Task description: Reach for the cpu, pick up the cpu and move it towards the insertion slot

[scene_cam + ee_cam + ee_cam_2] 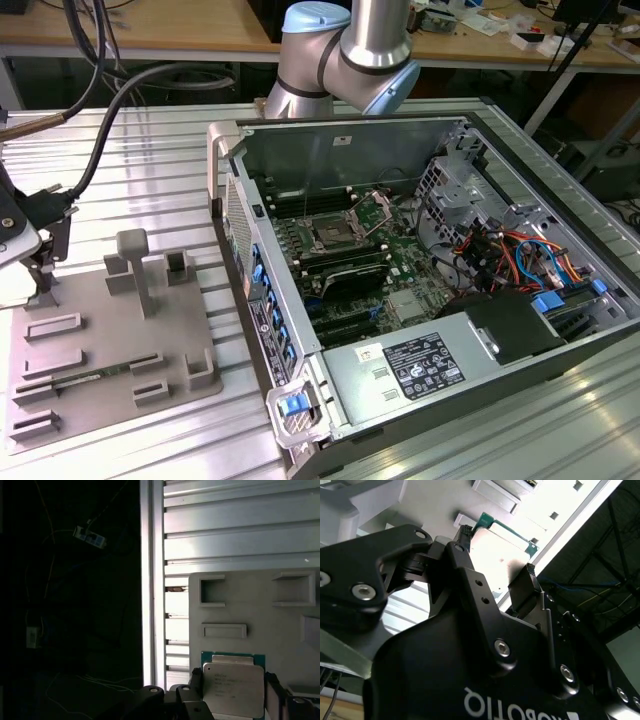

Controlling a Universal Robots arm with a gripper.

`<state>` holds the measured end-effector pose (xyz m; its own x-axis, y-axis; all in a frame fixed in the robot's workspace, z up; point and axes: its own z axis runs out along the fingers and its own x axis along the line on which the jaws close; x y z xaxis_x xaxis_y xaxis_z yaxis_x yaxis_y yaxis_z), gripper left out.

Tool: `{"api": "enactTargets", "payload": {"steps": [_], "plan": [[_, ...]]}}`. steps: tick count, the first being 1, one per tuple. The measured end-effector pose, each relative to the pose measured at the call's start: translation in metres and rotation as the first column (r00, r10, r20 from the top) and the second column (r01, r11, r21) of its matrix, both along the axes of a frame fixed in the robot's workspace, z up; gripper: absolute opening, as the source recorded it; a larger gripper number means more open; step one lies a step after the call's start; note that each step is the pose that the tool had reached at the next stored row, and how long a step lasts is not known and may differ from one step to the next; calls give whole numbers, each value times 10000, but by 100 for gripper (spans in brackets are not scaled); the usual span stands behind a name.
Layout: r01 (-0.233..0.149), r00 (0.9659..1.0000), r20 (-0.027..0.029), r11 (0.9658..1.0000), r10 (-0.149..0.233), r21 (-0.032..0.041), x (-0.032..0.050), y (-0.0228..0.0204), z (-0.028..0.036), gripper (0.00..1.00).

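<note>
The chip (234, 692) sits between the fingers (527, 580) of the gripper (496, 555), which press on two opposite edges, so it looks gripped. It has left the grey plate (280, 610) beneath the gripper. I judge this the pick-up step. The socket (330, 238) lies well away from the gripper, inside the computer case (255, 290); reaching it calls for a lift up and over the case wall.

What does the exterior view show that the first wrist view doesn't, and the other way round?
Exterior view: the robot arm, the open computer case and the insertion slot on its green board. First wrist view: the cpu close up, held in the gripper. Both: the grey fixture on the slatted metal table.
</note>
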<state>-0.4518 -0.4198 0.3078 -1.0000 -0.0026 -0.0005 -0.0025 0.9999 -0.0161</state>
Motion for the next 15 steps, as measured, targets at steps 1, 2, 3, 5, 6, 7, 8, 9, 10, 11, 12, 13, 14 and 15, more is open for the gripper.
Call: {"api": "enactTargets", "payload": {"steps": [1,2,3,5,6,7,8,9,10,11,12,13,14,15], "plan": [[0,10000,0,10000,0,0,0,0,2,55],[0,10000,-2,10000,0,-1,0,0,8,55],[0,10000,-3,10000,0,-1,0,0,14,55],[0,10000,-1,10000,0,1,0,0,21,55],[0,10000,-2,10000,0,0,0,0,28,55],[0,10000,-2,10000,0,1,0,0,35,55],[0,10000,-1,10000,0,2,0,0,38,55],[0,10000,-2,10000,0,1,0,0,40,55],[0,10000,-2,10000,0,1,0,0,44,55],[0,10000,-2,10000,0,1,0,0,47,55],[0,10000,-2,10000,0,1,0,0,52,55],[0,10000,-2,10000,0,1,0,0,55,55],[0,10000,-2,10000,0,2,0,0,59,55],[1,10000,-2,10000,-1,2,0,0,66,55]]}}
